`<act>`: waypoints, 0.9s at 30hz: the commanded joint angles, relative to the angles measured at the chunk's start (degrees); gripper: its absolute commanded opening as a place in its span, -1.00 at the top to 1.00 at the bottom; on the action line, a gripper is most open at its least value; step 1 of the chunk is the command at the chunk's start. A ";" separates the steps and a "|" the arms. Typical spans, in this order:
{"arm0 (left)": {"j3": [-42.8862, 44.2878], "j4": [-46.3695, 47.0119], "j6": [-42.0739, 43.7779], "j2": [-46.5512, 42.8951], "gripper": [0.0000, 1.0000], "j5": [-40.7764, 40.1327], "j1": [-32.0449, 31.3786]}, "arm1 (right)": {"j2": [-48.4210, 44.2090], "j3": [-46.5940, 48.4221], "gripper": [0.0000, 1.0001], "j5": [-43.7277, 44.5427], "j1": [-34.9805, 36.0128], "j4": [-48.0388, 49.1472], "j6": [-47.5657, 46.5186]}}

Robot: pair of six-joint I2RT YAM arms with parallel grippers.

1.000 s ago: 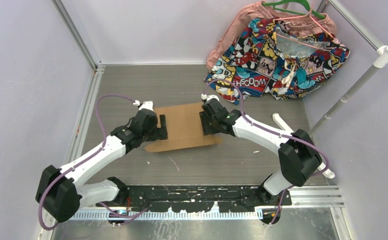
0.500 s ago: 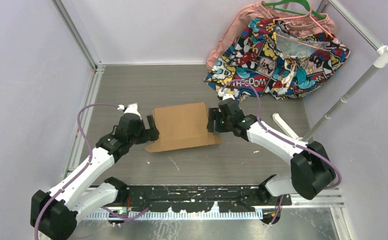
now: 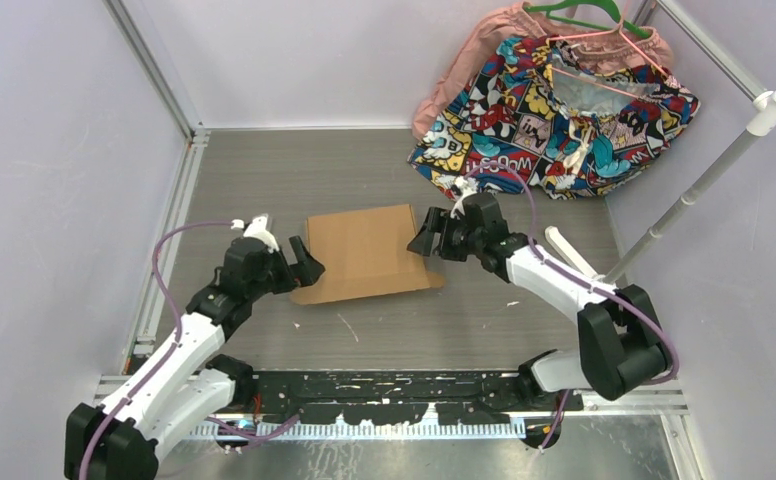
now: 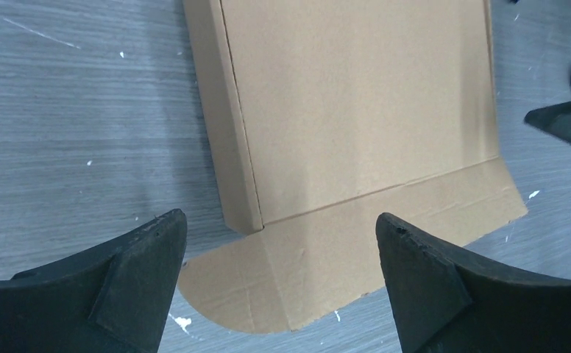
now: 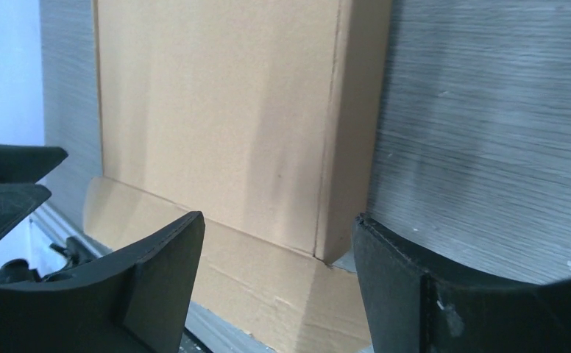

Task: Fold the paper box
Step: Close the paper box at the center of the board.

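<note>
The paper box [image 3: 364,250] lies flat in the middle of the table, a shallow brown cardboard mailer with its lid down and a rounded flap spread toward the near edge. My left gripper [image 3: 304,265] hovers just off the box's left side, open and holding nothing. In the left wrist view the paper box [image 4: 356,110] fills the upper middle, and the left gripper [image 4: 279,220] spans the flap's corner from above. My right gripper [image 3: 426,240] stands at the box's right edge, open. In the right wrist view the paper box [image 5: 216,110] lies beyond the right gripper [image 5: 277,220], apart from both fingers.
A comic-print cloth [image 3: 554,110] with a pink garment and green hanger [image 3: 584,15] lies at the back right. A white rod [image 3: 704,180] leans along the right wall, with a white piece [image 3: 564,250] on the table below it. Metal frame rails line the left edge.
Both arms have drawn back outward from the box, the left to the left and the right to the right. The right jaws have opened wider. The box stays in place.
</note>
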 commanded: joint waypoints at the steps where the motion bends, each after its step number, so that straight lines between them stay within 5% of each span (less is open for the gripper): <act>1: -2.51 7.70 -0.73 -1.91 -0.99 6.27 3.14 | 1.95 -0.48 -0.57 -8.01 -0.20 5.39 2.84; 18: -8.39 21.30 -2.99 3.28 -0.99 16.00 8.28 | 4.63 -3.59 -0.49 -11.32 -1.35 11.52 7.28; 27: -10.00 23.34 -2.57 4.98 -0.99 14.89 8.40 | 6.34 -3.49 -0.65 -10.32 -2.03 11.31 7.58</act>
